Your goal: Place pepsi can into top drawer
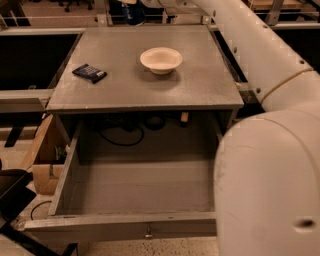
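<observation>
While the top drawer point(65, 172) stands pulled wide open at the bottom of the view, knob point(147, 232) facing out, my own arm point(270, 170) bulks up on the near right and hides that corner of it. Behind the drawer, under the table top point(200, 85), dark cables point(117, 137) loop in the shadow. On the top, a flat dark packet point(90, 73) lies to the left and a pale bowl point(161, 60) sits mid-table. Farthest off, the pepsi can point(133, 14) shows at the far edge, my gripper point(135, 3) just above it, cut by the frame. Whether I've got it clamped, I cannot tell. To do this well I'd carry the can high over the bowl and forward past the table lip. Then I'd lower it upright into the drawer's left-centre, away from my elbow.
</observation>
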Motion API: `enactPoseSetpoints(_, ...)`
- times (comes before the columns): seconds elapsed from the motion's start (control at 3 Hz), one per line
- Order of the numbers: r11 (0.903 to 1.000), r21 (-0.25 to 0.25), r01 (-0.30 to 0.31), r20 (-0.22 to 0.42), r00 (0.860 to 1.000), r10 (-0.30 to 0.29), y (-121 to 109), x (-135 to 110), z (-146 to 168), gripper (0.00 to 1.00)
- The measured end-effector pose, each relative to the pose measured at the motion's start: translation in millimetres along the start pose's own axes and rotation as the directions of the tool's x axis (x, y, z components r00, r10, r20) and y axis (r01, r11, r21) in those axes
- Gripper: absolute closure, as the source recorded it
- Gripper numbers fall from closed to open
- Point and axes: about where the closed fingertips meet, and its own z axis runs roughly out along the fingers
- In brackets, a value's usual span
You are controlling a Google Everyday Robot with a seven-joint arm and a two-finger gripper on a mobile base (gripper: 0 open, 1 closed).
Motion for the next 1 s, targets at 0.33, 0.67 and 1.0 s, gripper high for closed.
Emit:
enactPoseSetpoints(0.33, 0.9975, 0.066, 0.025, 0.006, 1.000, -0.026, 3, -41, -81, 1.00)
enactPoseSetpoints(0.67, 0.9926, 0.110, 0.050, 0.002, 0.999, -0.050, 24, -58, -158, 1.00)
enactPoseSetpoints(1.0, 0.9985, 0.049, 0.024, -0.059, 0.998, -0.021, 66, -3, -191, 1.00)
